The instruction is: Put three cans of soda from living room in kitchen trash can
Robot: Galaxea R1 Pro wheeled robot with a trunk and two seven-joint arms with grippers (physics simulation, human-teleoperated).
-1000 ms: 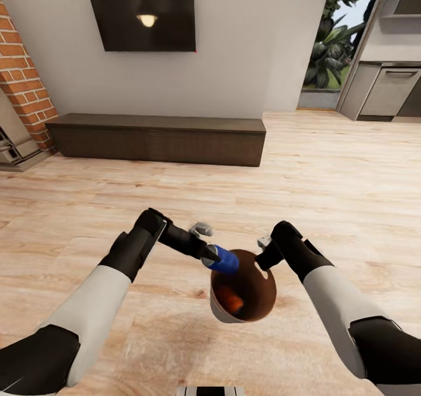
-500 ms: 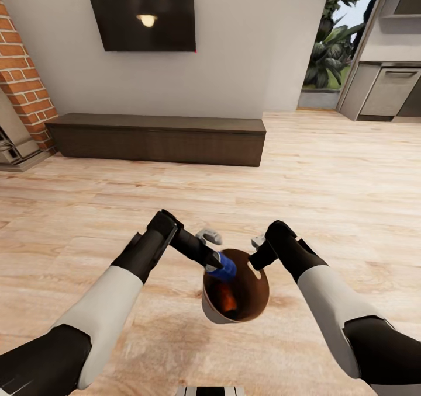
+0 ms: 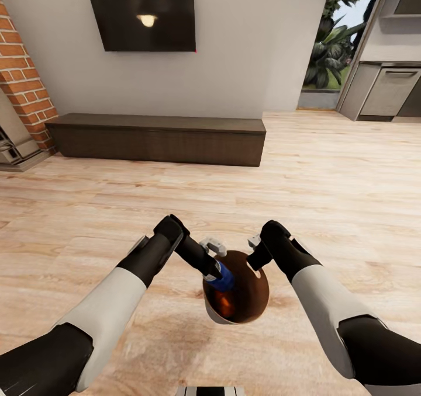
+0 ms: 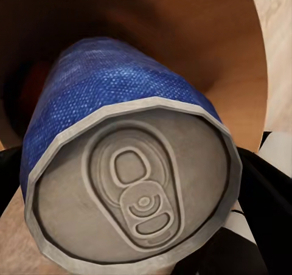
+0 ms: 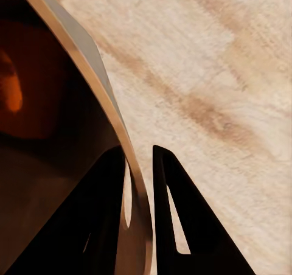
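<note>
As left gripper (image 3: 217,274) clasps blue can (image 4: 121,165), right gripper (image 5: 139,190) pinches bin rim (image 5: 91,62).

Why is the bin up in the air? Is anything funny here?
Yes: the bin hangs tilted above the living room floor, held by its rim in the right end effector. The left end effector holds a blue can inside its mouth.

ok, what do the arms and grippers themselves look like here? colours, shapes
Both arms match: black upper segments, white rounded forearm shells, then black wrist housings tapering toward the grippers. The left gripper has a light grey block beside its black body. The right gripper has two thin, flat black fingers, pointed, with long slots cut through them. No cables or markings visible.
</note>
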